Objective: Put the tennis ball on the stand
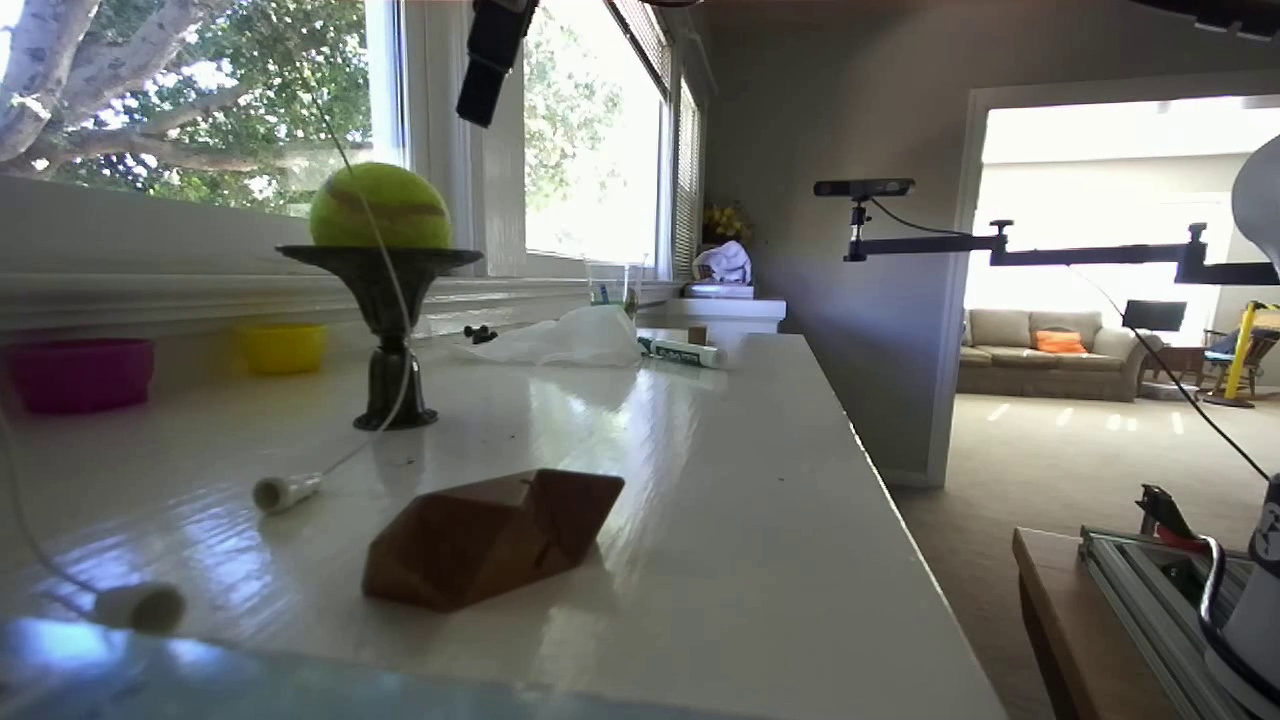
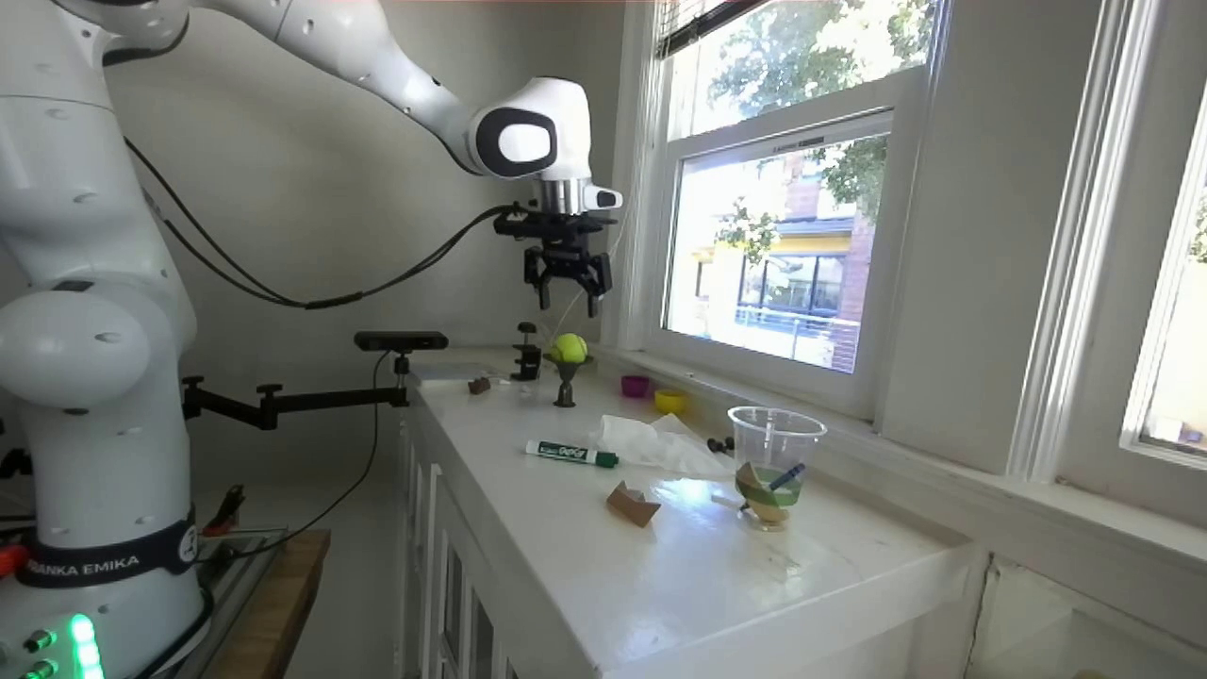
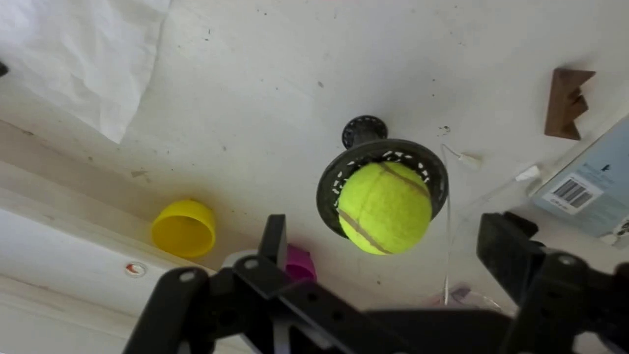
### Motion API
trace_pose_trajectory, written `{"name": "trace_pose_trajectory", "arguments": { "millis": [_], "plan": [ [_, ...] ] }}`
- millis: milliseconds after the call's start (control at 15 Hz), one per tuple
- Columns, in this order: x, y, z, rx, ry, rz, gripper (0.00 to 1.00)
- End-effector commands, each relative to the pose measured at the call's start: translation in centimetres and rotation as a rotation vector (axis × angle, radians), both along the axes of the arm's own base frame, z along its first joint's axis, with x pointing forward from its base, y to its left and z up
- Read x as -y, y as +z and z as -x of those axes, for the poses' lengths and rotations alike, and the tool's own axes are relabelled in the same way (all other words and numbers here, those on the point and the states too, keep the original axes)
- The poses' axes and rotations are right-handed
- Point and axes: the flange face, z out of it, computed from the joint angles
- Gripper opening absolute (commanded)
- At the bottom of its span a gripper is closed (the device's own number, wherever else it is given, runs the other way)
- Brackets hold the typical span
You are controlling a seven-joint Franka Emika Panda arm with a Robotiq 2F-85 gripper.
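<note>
The yellow-green tennis ball (image 1: pixel 380 207) rests in the dish of the dark metal stand (image 1: pixel 388 320), which stands upright on the white counter. In an exterior view the ball (image 2: pixel 569 348) and stand (image 2: pixel 565 382) show below my gripper (image 2: pixel 568 306). My gripper is open and empty, a clear gap above the ball. In the wrist view its fingers (image 3: pixel 381 233) are spread wide, with the ball (image 3: pixel 385 207) seated in the stand's dish (image 3: pixel 330 196) between and beyond them. In an exterior view only part of a black finger (image 1: pixel 484 90) shows at the top.
Purple cup (image 1: pixel 80 375) and yellow cup (image 1: pixel 285 348) stand by the window sill. A blind cord with white ends (image 1: pixel 287 492) hangs beside the stand. A brown faceted block (image 1: pixel 490 540), green marker (image 2: pixel 571 454), white cloth (image 2: pixel 660 443), clear cup (image 2: pixel 775 457) and clamp (image 2: pixel 526 354) are around.
</note>
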Motion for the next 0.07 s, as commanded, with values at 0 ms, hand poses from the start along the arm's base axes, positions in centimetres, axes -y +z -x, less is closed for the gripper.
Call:
{"name": "trace_pose_trajectory", "arguments": {
  "millis": [0],
  "plan": [
    [-0.01, 0.05, -0.01, -0.001, 0.002, -0.001, 1.0]
  ]
}}
